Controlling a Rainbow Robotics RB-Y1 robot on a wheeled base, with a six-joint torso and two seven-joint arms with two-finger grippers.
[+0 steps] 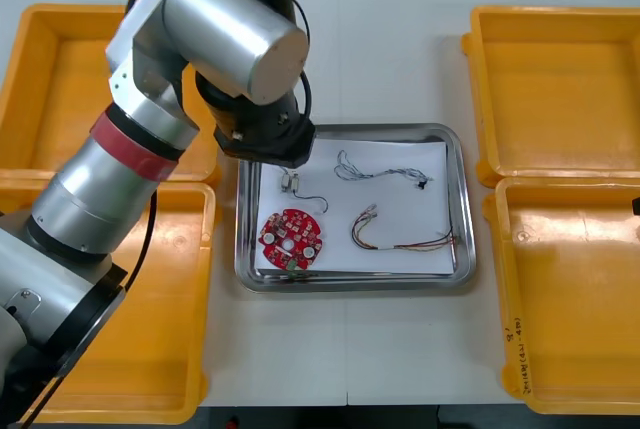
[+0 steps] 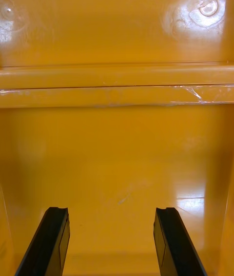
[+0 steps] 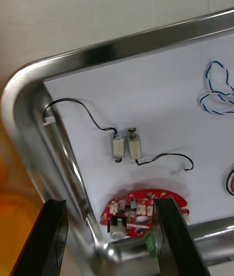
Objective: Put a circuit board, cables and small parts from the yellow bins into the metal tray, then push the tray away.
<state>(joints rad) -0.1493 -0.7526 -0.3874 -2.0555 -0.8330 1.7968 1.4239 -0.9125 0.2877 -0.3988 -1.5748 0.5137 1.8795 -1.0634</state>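
The metal tray (image 1: 463,199), white inside, lies mid-table. It holds a round red circuit board (image 1: 292,239), two small metal parts (image 1: 290,182) with thin black cables, a blue and white cable (image 1: 375,167) and a red and yellow cable (image 1: 400,234). My left arm's wrist (image 1: 262,134) hangs over the tray's far left corner. In the left wrist view, my left gripper (image 3: 109,203) is open and empty above the tray rim (image 3: 58,125), with the board (image 3: 141,208) and the metal parts (image 3: 126,145) beyond its fingers. My right gripper (image 2: 111,210) is open over bare bin floor.
Two yellow bins (image 1: 60,79) (image 1: 150,349) flank the tray on the left, partly covered by my left arm. Two more (image 1: 560,89) (image 1: 570,299) stand on the right with bare floors. A bin rim (image 2: 117,86) crosses ahead of the right fingers.
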